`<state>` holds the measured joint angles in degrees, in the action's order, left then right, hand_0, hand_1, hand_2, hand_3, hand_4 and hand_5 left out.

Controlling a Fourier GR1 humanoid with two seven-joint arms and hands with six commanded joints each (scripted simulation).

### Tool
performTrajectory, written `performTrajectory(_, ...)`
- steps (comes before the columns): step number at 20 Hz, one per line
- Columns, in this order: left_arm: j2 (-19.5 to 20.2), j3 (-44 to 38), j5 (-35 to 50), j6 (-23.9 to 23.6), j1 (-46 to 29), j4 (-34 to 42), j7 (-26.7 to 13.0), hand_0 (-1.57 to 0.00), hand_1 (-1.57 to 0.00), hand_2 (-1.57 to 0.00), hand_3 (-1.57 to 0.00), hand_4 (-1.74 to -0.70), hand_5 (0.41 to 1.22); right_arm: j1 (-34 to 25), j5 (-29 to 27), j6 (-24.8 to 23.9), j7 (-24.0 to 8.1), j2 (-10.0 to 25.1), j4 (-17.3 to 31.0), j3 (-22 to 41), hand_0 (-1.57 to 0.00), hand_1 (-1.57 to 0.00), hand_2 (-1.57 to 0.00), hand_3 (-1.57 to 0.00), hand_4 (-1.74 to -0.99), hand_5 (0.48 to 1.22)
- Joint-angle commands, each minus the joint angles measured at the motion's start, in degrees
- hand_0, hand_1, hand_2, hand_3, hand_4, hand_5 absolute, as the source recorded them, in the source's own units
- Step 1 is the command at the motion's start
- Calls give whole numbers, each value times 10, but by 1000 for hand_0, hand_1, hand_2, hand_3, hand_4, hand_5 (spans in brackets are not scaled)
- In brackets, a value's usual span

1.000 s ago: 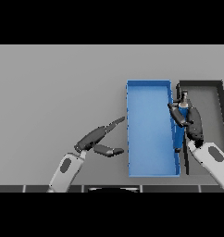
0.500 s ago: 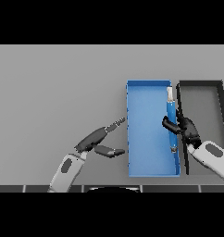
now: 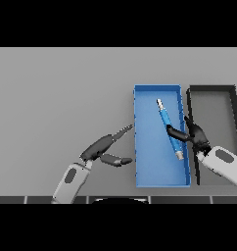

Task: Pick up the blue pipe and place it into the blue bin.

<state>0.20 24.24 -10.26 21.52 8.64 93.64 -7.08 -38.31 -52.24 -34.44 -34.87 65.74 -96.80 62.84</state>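
Note:
The blue pipe (image 3: 169, 130) lies slanted inside the blue bin (image 3: 145, 171), its silver tip toward the far end. My right hand (image 3: 196, 136) hovers at the bin's right wall, fingers spread and relaxed; one dark finger (image 3: 175, 133) reaches across the pipe's middle without curling round it. My left hand (image 3: 97, 148) rests on the table left of the bin, open, with straight fingers pointing at the bin's left wall and holding nothing.
A black bin (image 3: 211, 89) stands directly right of the blue bin, their walls nearly touching. My right forearm (image 3: 224, 164) lies across the black bin's near end. Grey table (image 3: 57, 98) stretches to the left and back.
The pipe went from upright in my right hand at the bin's right wall to lying slanted in the bin. The right hand loosened and stayed near the bin's right wall. The left hand stayed put.

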Motion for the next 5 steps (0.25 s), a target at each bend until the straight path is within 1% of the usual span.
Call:
performTrajectory(1,-2,-2,2,-2,4,4,-2,1,1,1,1,-885,431,-2,-3,0,-1,2,0,4,-6,-5,-5,-3,-1022,661)
performTrajectory(2,0,0,5,2,1,7,-6,1,1,1,1,-885,431,-7,-5,-2,-1,4,0,8,-6,-5,-5,-3,-1022,658)
performTrajectory(3,2,1,2,1,-2,8,-3,1,1,1,1,-885,431,-9,-4,5,0,6,-2,9,-6,-5,-5,-3,-1022,655)
performTrajectory(5,9,-6,8,6,-1,9,-6,1,1,1,1,-885,431,-6,-7,7,4,2,5,7,-6,-5,-5,-3,-1022,643)
